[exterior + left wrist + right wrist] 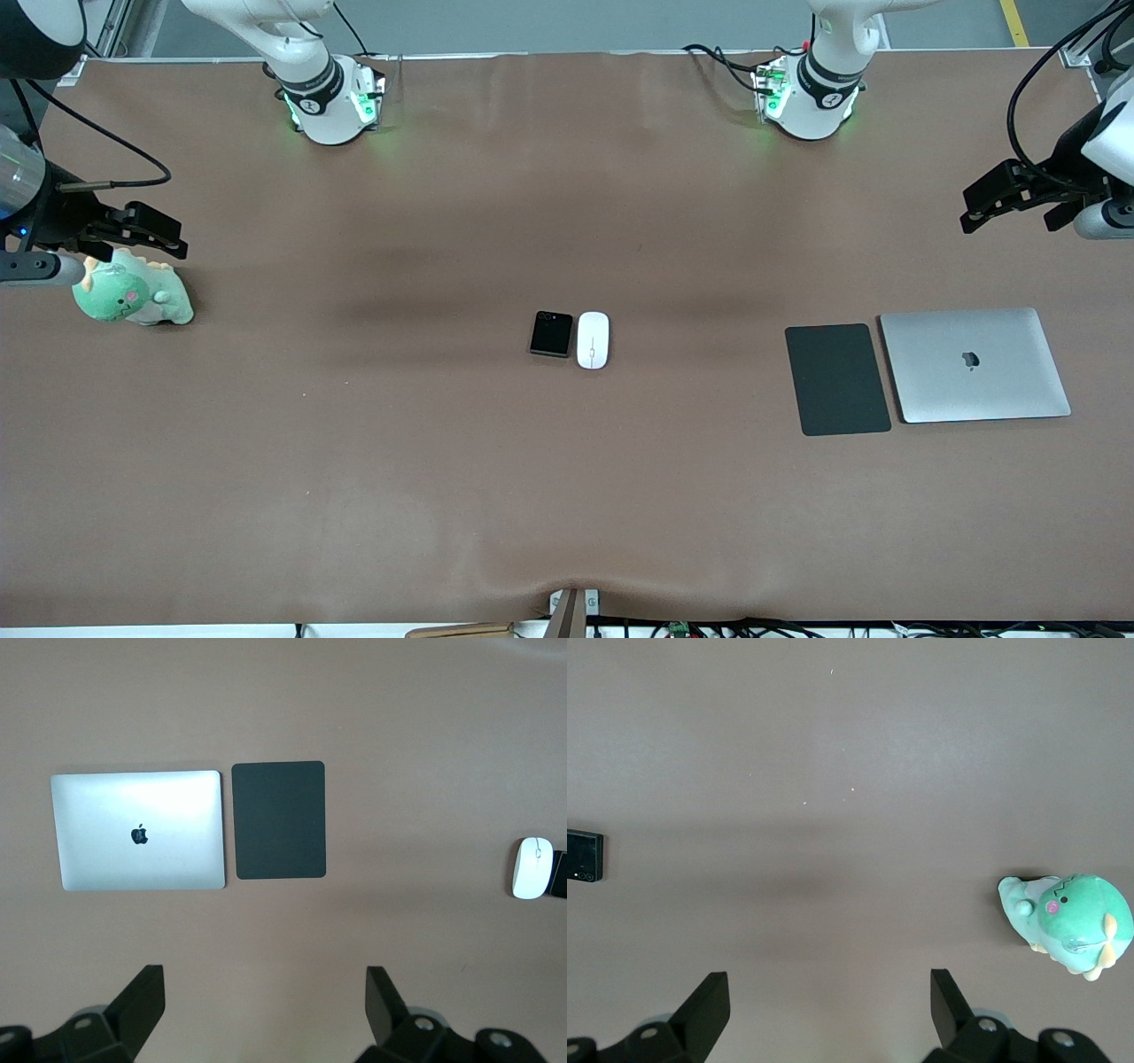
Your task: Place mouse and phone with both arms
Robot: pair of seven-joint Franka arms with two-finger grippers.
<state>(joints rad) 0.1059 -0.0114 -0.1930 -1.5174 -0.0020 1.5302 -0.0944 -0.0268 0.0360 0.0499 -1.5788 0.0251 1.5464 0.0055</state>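
Note:
The white mouse (593, 339) and the black phone (551, 334) lie side by side at the middle of the table, the phone toward the right arm's end. The mouse shows at the edge of the left wrist view (532, 867) and the phone at the edge of the right wrist view (584, 856). My left gripper (1019, 202) is open and empty, up in the air over the left arm's end of the table. My right gripper (133, 232) is open and empty, over the right arm's end, off to one side of a green plush toy (131, 298).
A dark grey mat (836, 378) and a closed silver laptop (973, 364) lie side by side toward the left arm's end; both show in the left wrist view, mat (279, 819) and laptop (137, 830). The plush toy shows in the right wrist view (1068, 921).

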